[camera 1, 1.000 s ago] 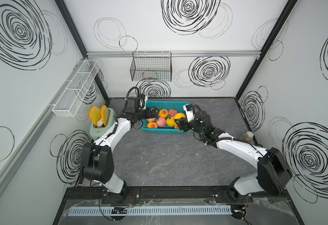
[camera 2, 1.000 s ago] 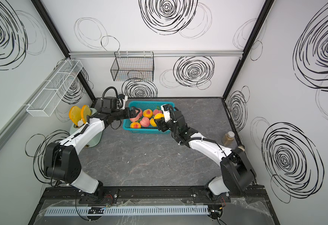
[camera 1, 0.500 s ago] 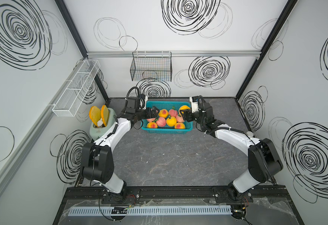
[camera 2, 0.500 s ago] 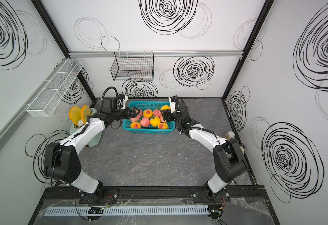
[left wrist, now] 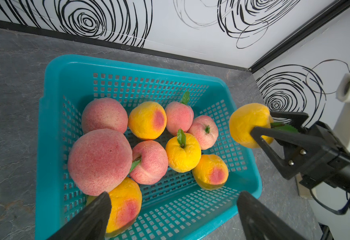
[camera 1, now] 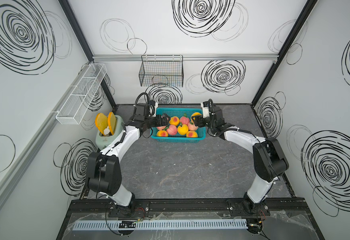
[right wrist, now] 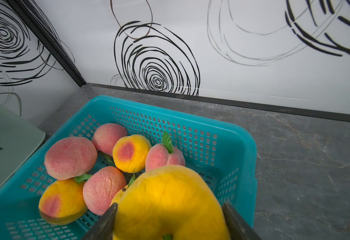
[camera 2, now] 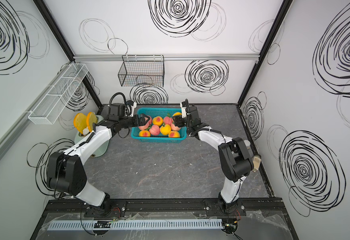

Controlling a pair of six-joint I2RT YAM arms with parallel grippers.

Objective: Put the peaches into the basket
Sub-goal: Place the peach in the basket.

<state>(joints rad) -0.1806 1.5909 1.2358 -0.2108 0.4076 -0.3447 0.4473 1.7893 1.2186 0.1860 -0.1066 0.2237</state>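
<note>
1. Broadly, the dark grey marbled bench (camera 1: 180, 166) is lying mostly open in front of the arms, so the room for withdrawing is sitting on the near side; no loose fruit is showing on it.
2. The turquoise perforated plastic basket (camera 1: 178, 138) is standing at the back of the bench, close to the rear wall, with a pale green toaster (camera 1: 105, 135) near its left end.
3. The fuzzy pink and yellow-orange toy peaches (left wrist: 149, 162), nine of them, are crowding the basket's floor; free lattice is showing mainly along the far side and the right end.
4. The left hand (camera 1: 164, 120) is hovering over the basket's left end, jaws spread wide with nothing between them, leaving the right end free.
5. The right hand (left wrist: 261, 124) is clamping a plain yellow peach (right wrist: 170, 199) above the basket's right end, near the rim; whether it is hanging fully inside the rim I cannot tell.
6. The release is likely going best if the peach is being carried slightly inward and lowered toward the open lattice before the jaws part, since a drop onto the rim or the heap is risking a roll-out.
</note>
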